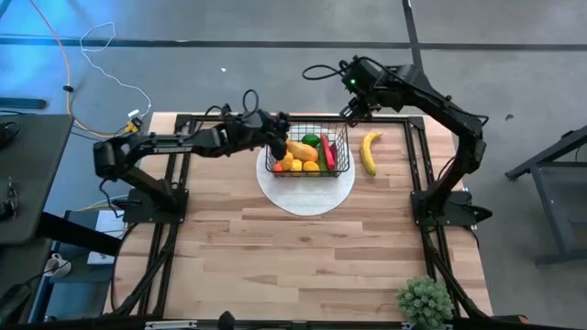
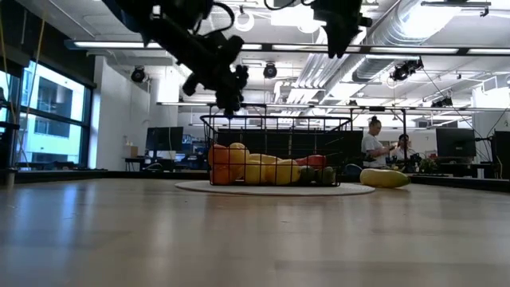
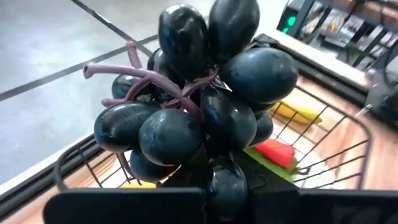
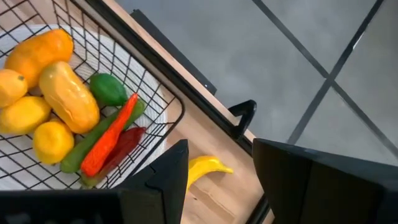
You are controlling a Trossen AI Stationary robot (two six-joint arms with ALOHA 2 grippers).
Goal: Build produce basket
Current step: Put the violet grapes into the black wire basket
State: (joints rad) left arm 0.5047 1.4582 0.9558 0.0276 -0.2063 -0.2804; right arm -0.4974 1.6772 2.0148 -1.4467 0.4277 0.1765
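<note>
Setting: open workshop hall with ceiling ducts and strip lights; pale wooden bench [image 1: 303, 257] inside a dark frame, two people at desks far behind.

Basket [image 1: 308, 154]: black wire mesh, standing on a round white plate [image 1: 305, 194] at the bench's far middle. Contents: orange mangoes [image 4: 40, 51], lemons [image 4: 51, 141], a lime [image 1: 311, 140], a carrot [image 4: 112, 135] lying over long red and green peppers.

Grapes [image 3: 202, 102]: dark bunch, clamped in the left end effector [image 1: 272, 128], hanging above the basket's left rim.

Banana [image 1: 369, 152]: yellow, loose on the bench just right of the basket, not yet packed.

Right end effector [image 1: 353, 112]: raised beyond the basket's far right corner, fingers part open, holding nothing.

Step in hand: placing the grapes, by my reading.

Next move calls for: lowering the bunch clear of the wire rim, over the fruit, then letting go. The banana looks like the item left after that.
</note>
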